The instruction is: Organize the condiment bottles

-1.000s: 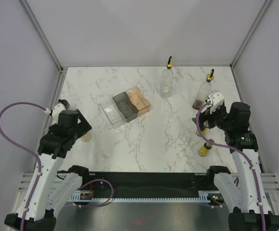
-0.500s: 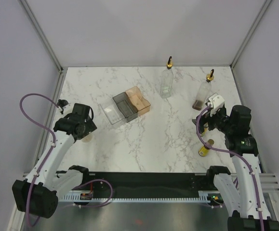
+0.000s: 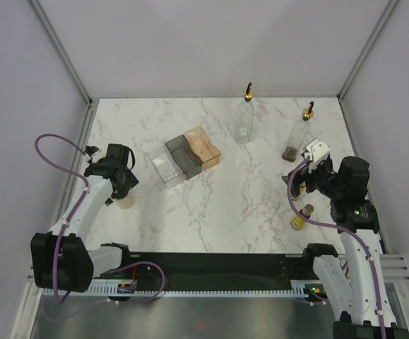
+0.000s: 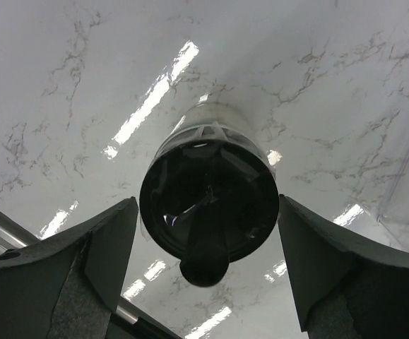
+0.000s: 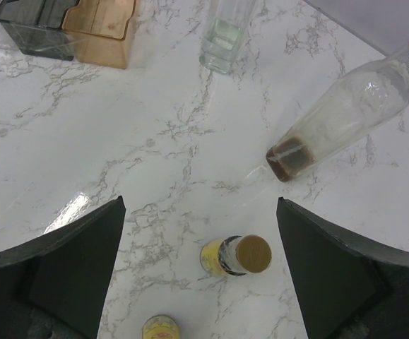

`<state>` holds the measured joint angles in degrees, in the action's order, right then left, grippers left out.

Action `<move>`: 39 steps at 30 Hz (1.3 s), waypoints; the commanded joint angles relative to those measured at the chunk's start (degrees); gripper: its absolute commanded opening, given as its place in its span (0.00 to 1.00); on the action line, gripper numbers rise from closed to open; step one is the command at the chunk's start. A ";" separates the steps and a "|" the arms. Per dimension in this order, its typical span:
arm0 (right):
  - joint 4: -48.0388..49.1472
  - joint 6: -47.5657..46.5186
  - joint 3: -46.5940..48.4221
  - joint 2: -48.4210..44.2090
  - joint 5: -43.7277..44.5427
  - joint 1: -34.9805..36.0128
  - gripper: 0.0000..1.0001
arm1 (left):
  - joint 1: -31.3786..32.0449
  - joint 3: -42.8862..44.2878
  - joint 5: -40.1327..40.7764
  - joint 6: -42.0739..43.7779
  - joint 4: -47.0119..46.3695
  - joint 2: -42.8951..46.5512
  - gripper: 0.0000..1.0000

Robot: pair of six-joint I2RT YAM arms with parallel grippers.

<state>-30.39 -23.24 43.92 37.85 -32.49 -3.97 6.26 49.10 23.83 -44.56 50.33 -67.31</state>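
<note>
My left gripper [image 3: 121,185] is open and hangs over a short clear black-lidded jar [image 3: 126,202] at the table's left. In the left wrist view the jar [image 4: 208,212] stands between the fingers [image 4: 112,247] of that gripper [image 4: 208,200]. Only one jar shows. My right gripper [image 3: 307,176] is open and empty above two small yellow bottles with brown caps [image 5: 236,256] [image 5: 160,329]. One yellow bottle [image 3: 300,218] shows from the top. Two tall clear bottles with gold spouts stand at the back: one [image 3: 244,124] with pale liquid, one [image 3: 296,140] with a brown bottom [image 5: 331,120].
A clear bin [image 3: 162,164], a grey bin [image 3: 181,157] and an orange bin [image 3: 203,147] sit side by side left of centre. The grey bin [image 5: 38,28] and the orange bin [image 5: 102,25] also show in the right wrist view. Walls close in the table's left, back and right.
My left arm has moved its gripper down over the black-lidded jar. My right gripper has stayed still. The bottles have not moved.
</note>
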 commanded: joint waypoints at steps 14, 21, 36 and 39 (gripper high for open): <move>0.16 -1.63 -0.15 -0.49 -1.61 -0.08 0.98 | -2.22 1.26 -0.27 10.78 -8.39 3.14 0.03; 0.16 -1.80 -0.15 -0.23 -1.70 -0.08 0.98 | -2.22 3.80 -13.98 25.30 -14.91 8.69 0.02; 0.25 -2.24 -0.50 0.04 -1.44 -0.08 0.98 | -1.17 22.87 -36.91 28.64 -15.96 -7.22 0.02; 0.25 -2.24 -0.50 0.04 -1.26 -0.08 0.98 | -0.90 24.20 -38.68 29.70 -15.96 -9.77 0.02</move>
<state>-30.87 -24.29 43.53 37.93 -32.71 -3.97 5.02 69.93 -8.80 -18.50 37.26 -75.83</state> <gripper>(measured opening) 0.982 0.680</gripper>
